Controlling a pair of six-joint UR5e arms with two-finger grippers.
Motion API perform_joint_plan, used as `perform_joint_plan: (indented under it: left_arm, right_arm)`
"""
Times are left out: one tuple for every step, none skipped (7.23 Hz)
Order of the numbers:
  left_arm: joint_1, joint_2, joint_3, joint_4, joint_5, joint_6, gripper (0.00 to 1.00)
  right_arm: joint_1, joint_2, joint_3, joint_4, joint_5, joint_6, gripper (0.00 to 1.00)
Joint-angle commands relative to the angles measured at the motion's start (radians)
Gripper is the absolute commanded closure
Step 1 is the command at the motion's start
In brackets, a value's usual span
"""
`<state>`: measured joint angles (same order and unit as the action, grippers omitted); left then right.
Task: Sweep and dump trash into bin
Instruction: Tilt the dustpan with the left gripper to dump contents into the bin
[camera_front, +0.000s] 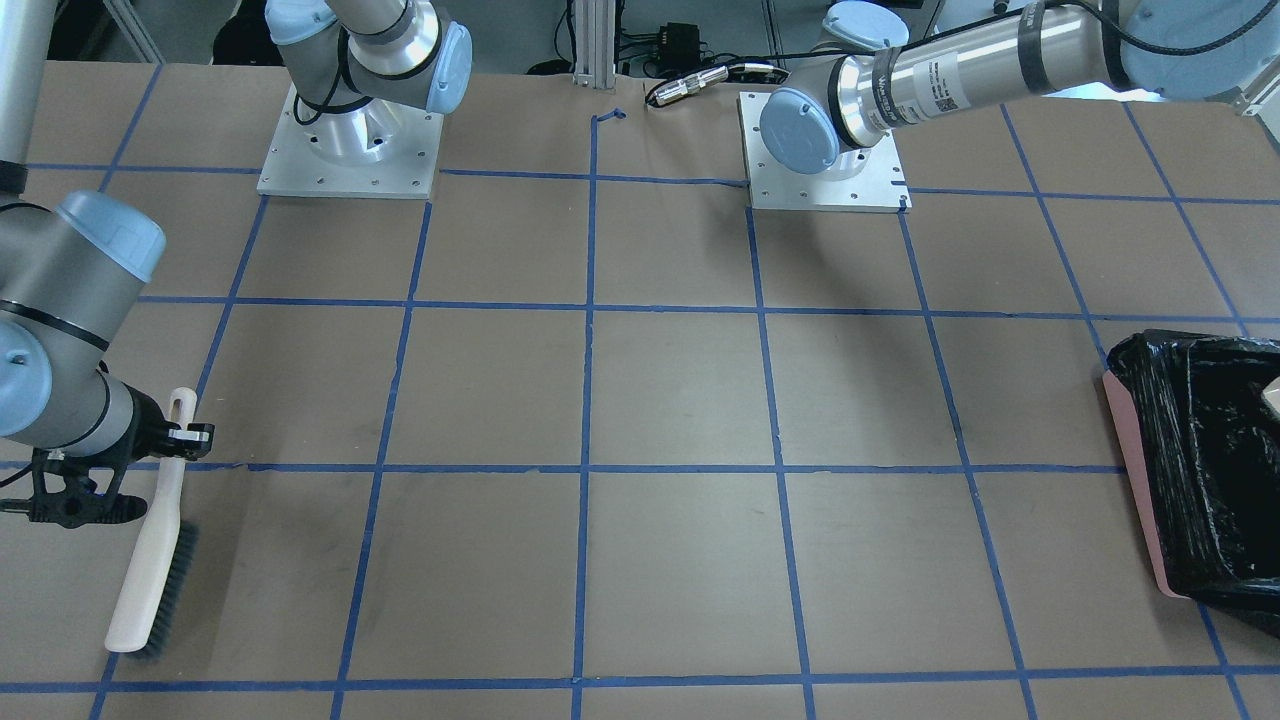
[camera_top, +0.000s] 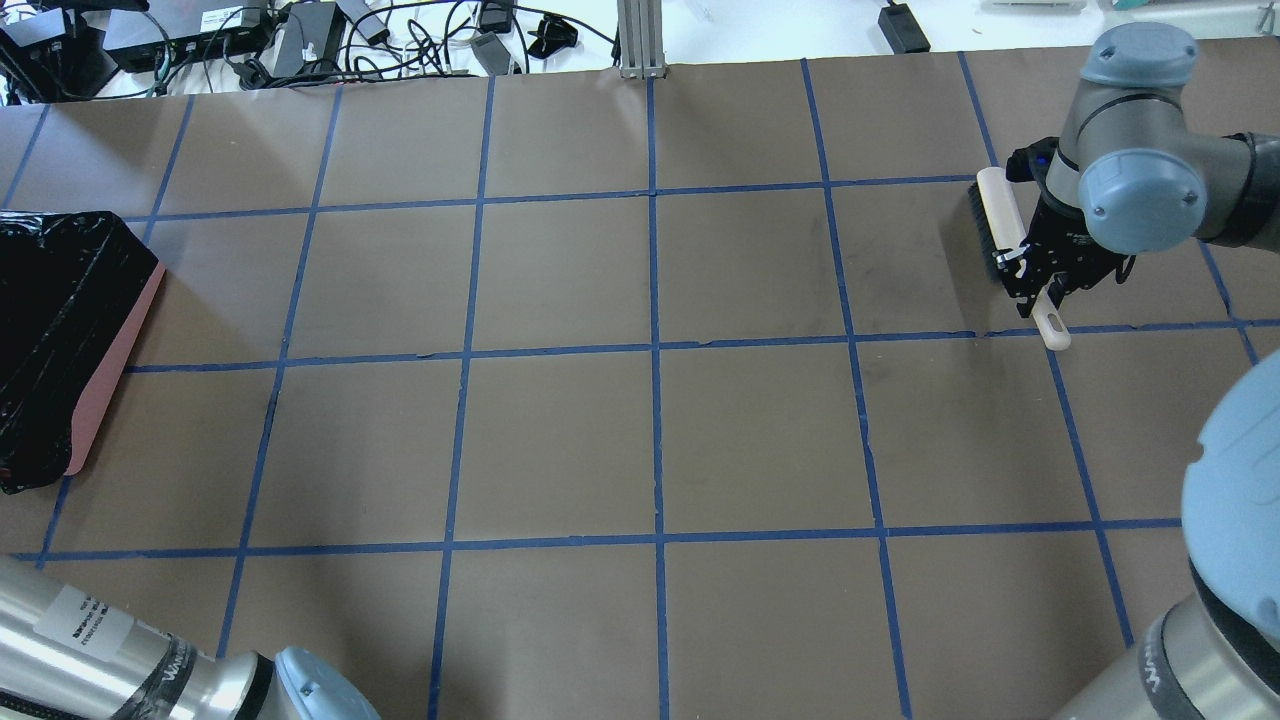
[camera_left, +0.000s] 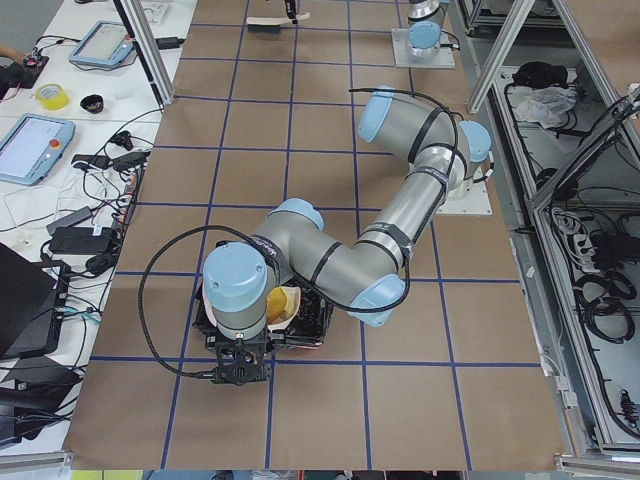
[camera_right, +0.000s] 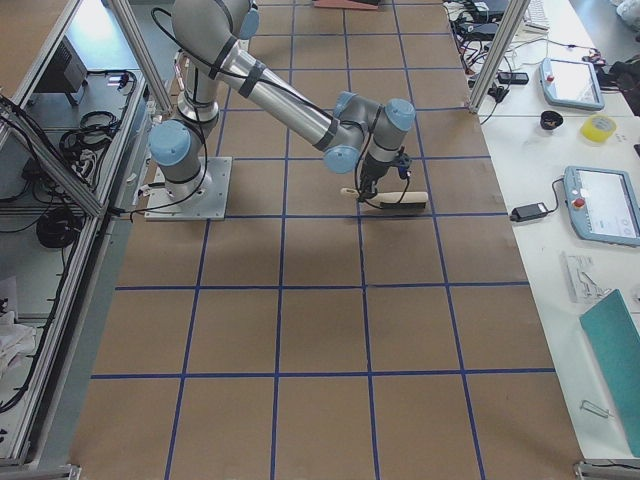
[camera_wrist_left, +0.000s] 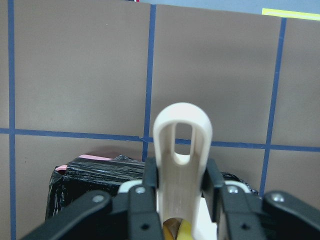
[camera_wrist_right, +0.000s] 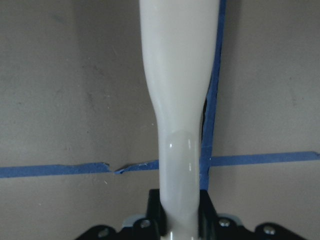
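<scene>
My left gripper (camera_wrist_left: 182, 187) is shut on the looped beige handle of the dustpan (camera_wrist_left: 181, 145) and holds it over the bin (camera_wrist_left: 85, 175). The bin is pink-sided with a black bag and stands at the table's end (camera_front: 1190, 470) (camera_top: 60, 330). An orange-brown lump (camera_wrist_left: 170, 231) and a yellow piece (camera_wrist_left: 185, 231) show just below the handle; the pale crescent is hidden. My right gripper (camera_top: 1035, 285) is shut on the cream handle of a dark-bristled brush (camera_top: 1000, 215), which rests on the table at the opposite end (camera_front: 150, 570).
The table (camera_top: 650, 430) is brown with a blue tape grid. The two arm bases (camera_front: 350, 140) (camera_front: 820, 160) stand at its robot side. Cables and boxes (camera_top: 250, 35) lie beyond the far edge.
</scene>
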<state>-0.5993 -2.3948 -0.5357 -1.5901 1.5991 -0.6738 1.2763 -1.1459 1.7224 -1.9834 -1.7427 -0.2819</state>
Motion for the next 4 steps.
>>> perform_joint_plan:
  left_arm:
    - [-0.045,0.040,-0.109,0.190,0.068,0.006,1.00]
    - [-0.068,0.081,-0.169,0.256,0.112,0.011,1.00]
    - [-0.109,0.120,-0.191,0.259,0.189,0.010,1.00]
    - [-0.146,0.144,-0.223,0.266,0.232,-0.001,1.00]
  right_arm:
    - [0.000,0.000,0.000,0.000,-0.001,0.000,1.00]
    - [0.000,0.000,0.000,0.000,-0.001,0.000,1.00]
    - [0.000,0.000,0.000,0.000,0.000,0.001,1.00]
    - [0.000,0.002,0.000,-0.009,0.003,0.004,0.84]
